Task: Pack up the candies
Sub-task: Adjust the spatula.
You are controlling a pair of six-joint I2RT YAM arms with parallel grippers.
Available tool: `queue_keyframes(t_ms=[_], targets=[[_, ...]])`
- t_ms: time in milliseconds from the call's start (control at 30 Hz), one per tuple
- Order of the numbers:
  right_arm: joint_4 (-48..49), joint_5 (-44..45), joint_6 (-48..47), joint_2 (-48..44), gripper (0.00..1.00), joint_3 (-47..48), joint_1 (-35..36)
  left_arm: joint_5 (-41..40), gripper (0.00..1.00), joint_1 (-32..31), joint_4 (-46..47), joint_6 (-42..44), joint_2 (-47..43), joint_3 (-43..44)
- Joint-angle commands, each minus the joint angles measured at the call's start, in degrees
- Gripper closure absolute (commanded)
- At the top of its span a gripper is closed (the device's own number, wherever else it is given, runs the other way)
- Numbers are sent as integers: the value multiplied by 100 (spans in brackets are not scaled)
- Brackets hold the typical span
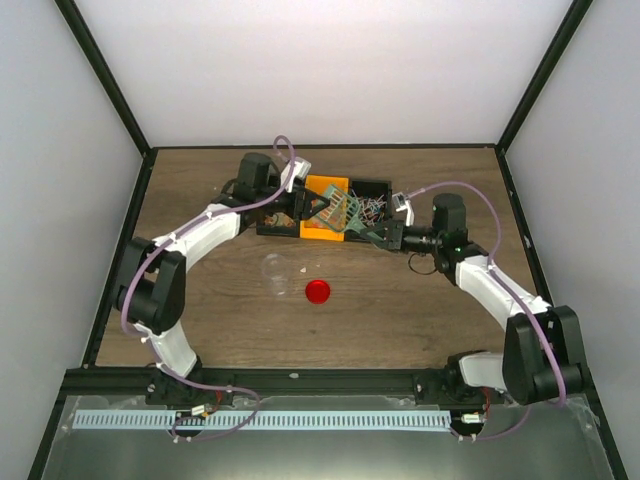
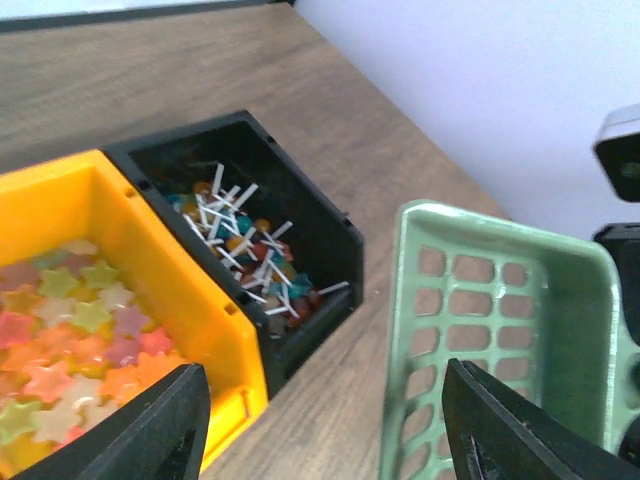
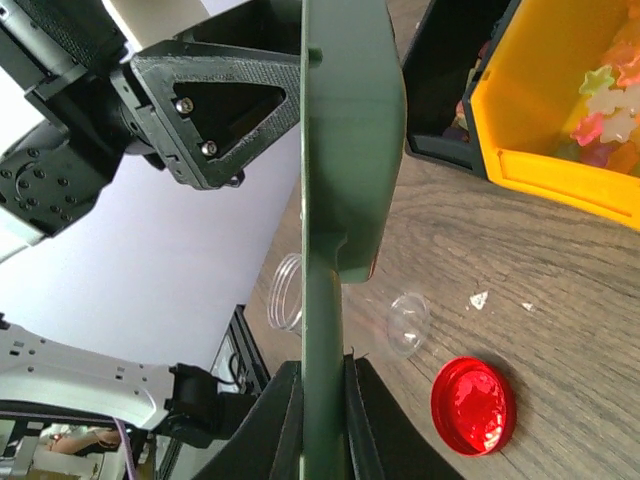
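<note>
Your right end effector is clamped on the handle of the green scoop. In the top view the scoop's slotted head sits over the seam between the orange bin and the right black bin. Your left end effector has its fingers well apart with nothing gripped. It is up at the bins, just beside the scoop head.

The bins stand touching side by side near the far edge of the desk, about midway along it. The orange bin is in the middle, with a black bin on each side. All the candies you can see are in these three bins. The star candies, in pale pink, green and orange, fill the orange bin. The stick candies, white stems with coloured heads, are heaped in the right black one. As far as the left wrist view shows, the scoop's slots are bare.

Nearer the middle of the desk, a clear jar lies on its side. The red lid lies flat on the desk just beside it, toward your right arm.
</note>
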Motion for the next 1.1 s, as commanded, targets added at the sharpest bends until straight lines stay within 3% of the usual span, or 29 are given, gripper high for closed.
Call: queue_keyframes(t_ms=[0, 67, 167, 367, 400, 500, 667, 800, 933, 1067], targets=[[-252, -244, -436, 117, 99, 234, 44, 854, 37, 13, 11, 176, 187, 82], [-158, -281, -415, 149, 99, 219, 44, 915, 46, 11, -128, 266, 240, 127], [-84, -338, -386, 213, 99, 247, 32, 904, 68, 11, -236, 342, 252, 132], [11, -392, -308, 247, 99, 272, 41, 1073, 84, 30, 6, 158, 262, 81], [36, -389, -298, 235, 95, 267, 32, 1125, 88, 28, 58, 99, 295, 80], [131, -113, -216, 58, 60, 182, 40, 1312, 95, 72, 481, -506, 382, 12], [1059, 917, 452, -620, 37, -391, 31, 1375, 96, 153, 1691, -1771, 613, -121], [2284, 1516, 1177, -1004, 33, -995, 44, 1207, 96, 161, 2838, -2787, 721, -467], [2628, 1948, 1475, -1075, 33, -1135, 41, 1076, 96, 153, 4608, -4204, 696, -1051], [3179, 2072, 1707, -957, 37, -1225, 38, 906, 96, 153, 5028, -4452, 693, -1247]])
